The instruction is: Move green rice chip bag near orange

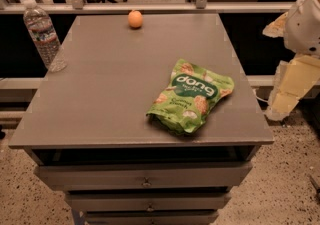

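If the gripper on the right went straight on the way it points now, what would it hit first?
The cream-coloured gripper hangs beyond the right edge of the grey table, pointing down and slightly left. It would likely meet the speckled floor first, though depth is unclear.

Crinkly glossy bag (192, 96), matt table (110, 89) (matt plastic hand (292, 86) at right)

The green rice chip bag (191, 95) lies flat on the grey table (100, 94), near the front right corner, label up. The orange (135, 19) rests at the table's far edge, well apart from the bag, and a water bottle (44, 34) stands upright midway along the left edge. The gripper (286, 94), apparently the pale blocky part, hangs off the table's right side, touching nothing.
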Robot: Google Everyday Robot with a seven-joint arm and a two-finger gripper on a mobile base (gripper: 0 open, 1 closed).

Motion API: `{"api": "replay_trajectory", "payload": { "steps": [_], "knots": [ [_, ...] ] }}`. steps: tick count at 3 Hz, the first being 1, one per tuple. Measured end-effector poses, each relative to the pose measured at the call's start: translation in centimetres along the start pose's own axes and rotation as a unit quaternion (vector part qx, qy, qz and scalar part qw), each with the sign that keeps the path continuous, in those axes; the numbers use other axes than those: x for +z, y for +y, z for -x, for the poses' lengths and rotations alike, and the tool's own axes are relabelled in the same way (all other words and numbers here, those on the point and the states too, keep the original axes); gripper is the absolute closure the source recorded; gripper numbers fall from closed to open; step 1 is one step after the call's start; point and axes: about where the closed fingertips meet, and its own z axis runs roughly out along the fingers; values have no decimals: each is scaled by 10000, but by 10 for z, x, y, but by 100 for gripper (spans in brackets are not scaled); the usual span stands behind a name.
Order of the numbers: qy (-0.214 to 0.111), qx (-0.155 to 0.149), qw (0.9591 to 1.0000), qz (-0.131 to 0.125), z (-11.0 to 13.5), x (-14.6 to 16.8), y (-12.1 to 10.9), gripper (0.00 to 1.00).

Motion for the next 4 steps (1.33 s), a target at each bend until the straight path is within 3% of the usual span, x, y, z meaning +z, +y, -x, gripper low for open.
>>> {"api": "replay_trajectory", "payload": {
  "steps": [2, 4],
  "knots": [
    [-687, 702, 9947, 318, 42, 70, 5, 0],
    [-1072, 1079, 9873, 456, 99, 118, 24, 0]
  ]
}}
